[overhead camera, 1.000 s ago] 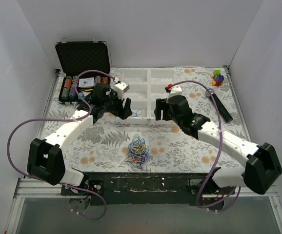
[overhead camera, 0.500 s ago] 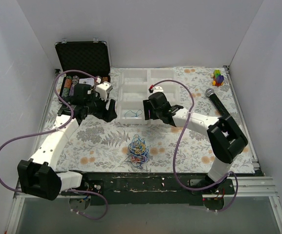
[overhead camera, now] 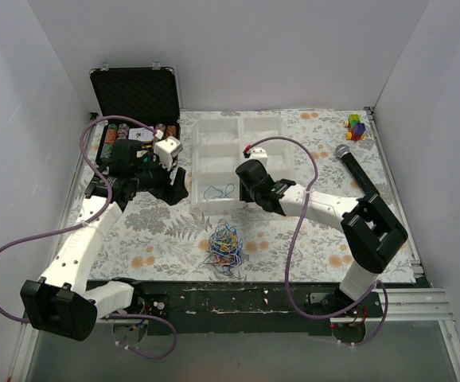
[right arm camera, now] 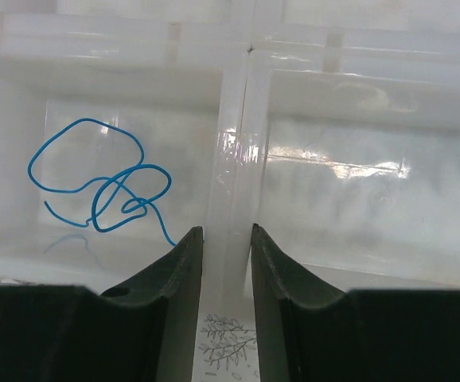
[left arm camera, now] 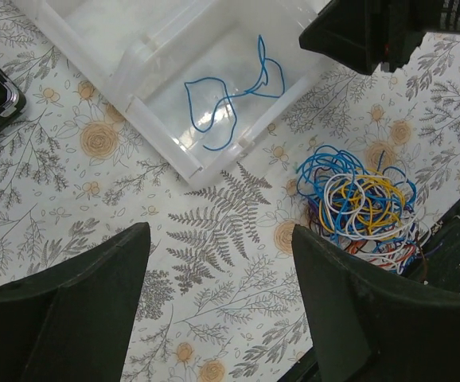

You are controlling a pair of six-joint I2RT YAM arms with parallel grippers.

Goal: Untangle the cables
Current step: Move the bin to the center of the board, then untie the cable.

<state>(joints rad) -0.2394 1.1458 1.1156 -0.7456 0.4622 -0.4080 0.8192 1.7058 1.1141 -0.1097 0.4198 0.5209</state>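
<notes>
The cables (overhead camera: 226, 243) lie as a fist-sized tangle of blue, yellow, white, orange and red wires on the floral mat, also seen at the right of the left wrist view (left arm camera: 361, 203). One loose blue cable (overhead camera: 218, 189) (left arm camera: 230, 95) (right arm camera: 103, 187) lies in the near left compartment of the white tray (overhead camera: 200, 127). My left gripper (overhead camera: 172, 185) (left arm camera: 220, 231) hangs open over bare mat, left of the tangle. My right gripper (overhead camera: 244, 195) (right arm camera: 227, 231) is at the tray's near edge, jaws pressed on both sides of the middle divider (right arm camera: 234, 159).
An open black case (overhead camera: 134, 95) with chips stands at the back left. A microphone (overhead camera: 356, 167) lies at the right and coloured blocks (overhead camera: 356, 126) sit in the back right corner. White walls enclose the table.
My right arm swung left to the tray's near edge and its jaws narrowed onto the divider. My left arm drew back to the left. The tray shifted slightly.
</notes>
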